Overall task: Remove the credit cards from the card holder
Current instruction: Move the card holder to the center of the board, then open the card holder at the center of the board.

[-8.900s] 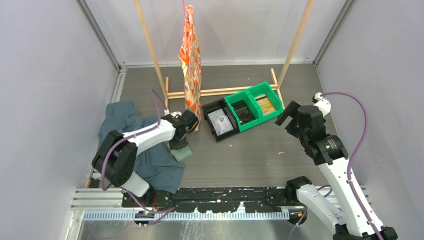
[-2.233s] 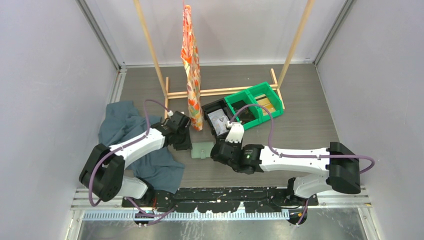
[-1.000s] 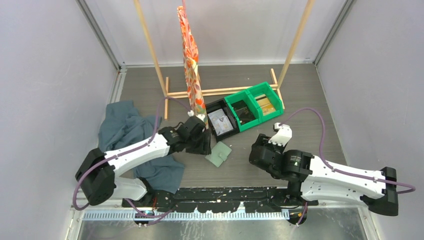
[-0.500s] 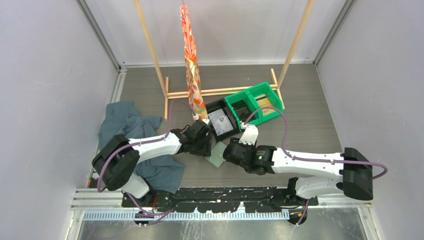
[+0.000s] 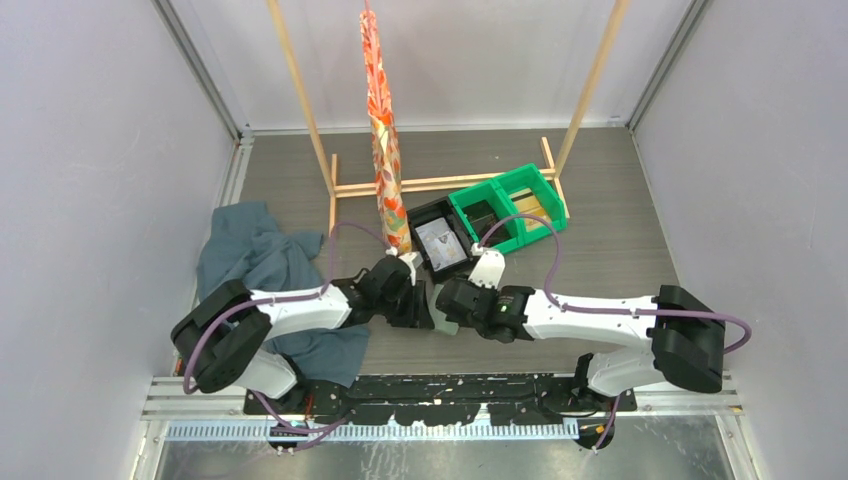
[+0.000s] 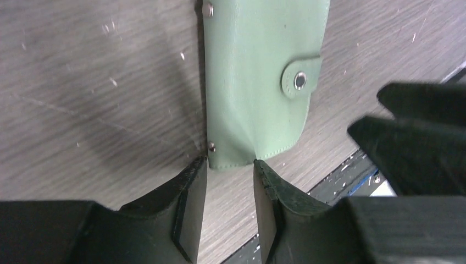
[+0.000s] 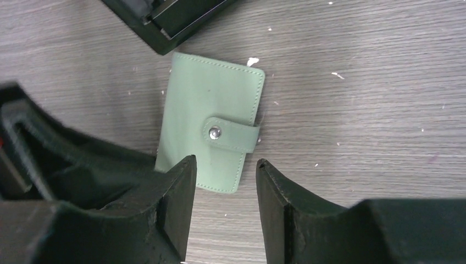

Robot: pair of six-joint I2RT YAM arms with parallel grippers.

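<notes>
Sage-green and snapped shut, flat on the tabletop (image 7: pixel 357 110) just beside the black bin (image 7: pixel 165 41): bracketing the card holder (image 7: pixel 209 99) with left fingers (image 6: pixel 187 203) part-open astride one short edge and right fingers (image 7: pixel 170 203) part-open, empty, over the strap, likely to brace it for unsnapping.

a grey wood-grain table (image 5: pixel 600 250) carries everything. a crumpled dark teal cloth (image 5: pixel 250 260) lies at its left side. at the back stands a wooden rack (image 5: pixel 440 183) with two slanting poles, and a long orange patterned fabric (image 5: pixel 382 130) hangs between them. just right of the fabric's lower end, a black bin (image 5: pixel 415 222) holding a pale packet (image 5: pixel 440 240) touches two green bins (image 5: pixel 492 182) joined side by side.
</notes>
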